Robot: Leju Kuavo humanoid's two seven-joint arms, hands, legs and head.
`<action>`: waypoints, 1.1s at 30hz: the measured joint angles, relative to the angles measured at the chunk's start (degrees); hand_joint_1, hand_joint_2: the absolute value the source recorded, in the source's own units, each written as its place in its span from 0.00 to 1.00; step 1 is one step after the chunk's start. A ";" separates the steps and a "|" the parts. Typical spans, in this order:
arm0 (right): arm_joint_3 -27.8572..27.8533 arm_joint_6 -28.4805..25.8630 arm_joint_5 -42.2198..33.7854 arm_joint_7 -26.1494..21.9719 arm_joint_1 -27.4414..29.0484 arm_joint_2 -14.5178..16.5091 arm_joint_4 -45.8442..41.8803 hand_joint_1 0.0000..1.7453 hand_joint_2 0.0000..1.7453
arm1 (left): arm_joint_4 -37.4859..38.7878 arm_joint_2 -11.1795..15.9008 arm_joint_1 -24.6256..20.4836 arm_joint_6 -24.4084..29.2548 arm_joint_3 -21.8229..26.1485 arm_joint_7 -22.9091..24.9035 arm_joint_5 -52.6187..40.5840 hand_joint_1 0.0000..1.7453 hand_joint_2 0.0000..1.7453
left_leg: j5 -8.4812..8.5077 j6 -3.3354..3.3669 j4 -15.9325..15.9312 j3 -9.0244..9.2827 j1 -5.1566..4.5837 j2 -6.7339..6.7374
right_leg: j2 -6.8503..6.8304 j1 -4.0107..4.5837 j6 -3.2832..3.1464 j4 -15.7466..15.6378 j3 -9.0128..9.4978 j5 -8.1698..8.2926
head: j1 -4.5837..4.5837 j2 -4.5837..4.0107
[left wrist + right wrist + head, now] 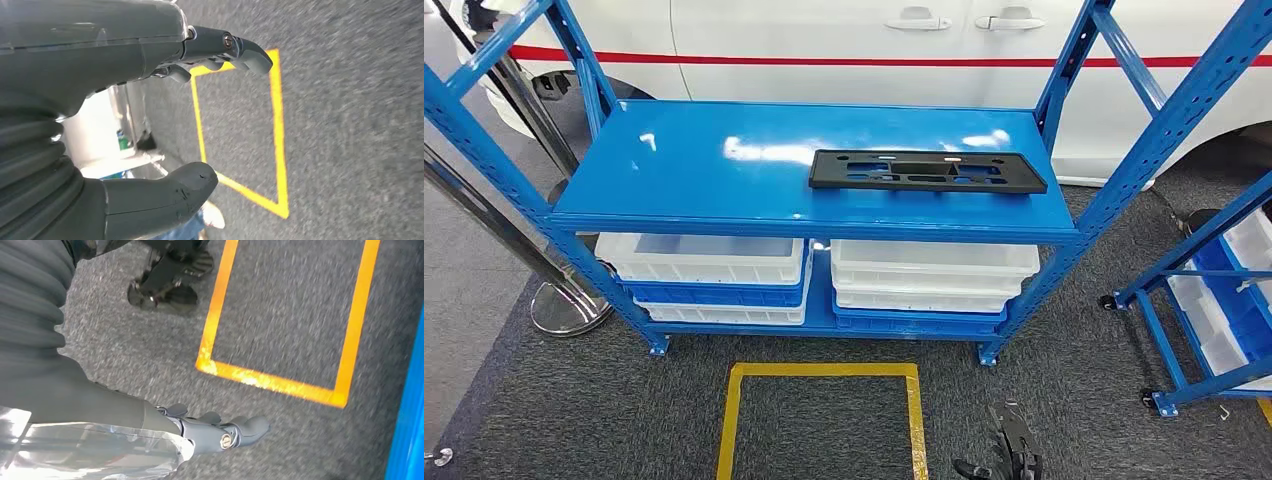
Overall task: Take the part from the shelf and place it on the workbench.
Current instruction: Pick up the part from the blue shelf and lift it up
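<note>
- Nearest the robot, both arms hang low over grey carpet: the left hand has its thumb and darker fingers apart with nothing between them, and the right hand is likewise released, fingers stretched out over the floor and holding nothing.
- Just ahead on the carpet, a square of yellow tape marks the floor in front of the blue shelf.
- Under the top board, white and blue bins sit stacked on the lower level.
- On the top board, right of centre and toward its front, lies the part: a flat, long, black plate with slots and cut-outs, lying lengthwise along the shelf and apart from the uprights.
- It looks like moulded plastic, so I judge it light and fairly stiff, though long enough to flex or tip if taken at one end.
- Lying flush on a glossy board, it may slide when pushed; a hold on a long edge near the middle, or one hand at each short end, seems safest.
- Beyond the shelf stands a white car with a red stripe.
</note>
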 joint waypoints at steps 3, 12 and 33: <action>-2.13 0.13 1.73 -0.55 -0.06 0.01 0.52 0.00 1.00 | 0.00 -0.41 -0.99 0.00 2.07 -0.34 -2.61 0.00 1.00 | -0.34 -0.41 0.42 0.14 0.05 -0.01 | -0.20 -0.28 0.05 -8.70 4.23 4.61 | 0.00 0.00; -11.70 0.12 9.08 -3.06 -0.31 0.61 4.15 0.00 0.00 | -0.01 -1.52 -5.69 -0.30 11.40 -2.69 -14.05 0.00 0.00 | -5.36 -3.01 8.19 -3.11 0.09 -0.15 | -0.37 -0.23 -2.96 -15.69 6.96 7.53 | -0.04 0.00; -23.17 -1.31 24.72 -17.69 -15.71 5.62 11.47 0.00 1.00 | -1.35 -4.58 -15.59 -0.40 32.07 -9.01 -37.73 0.00 0.00 | 0.31 -0.25 0.44 -0.31 0.09 -0.05 | -0.43 -0.24 0.02 -5.09 1.08 5.51 | 0.01 0.00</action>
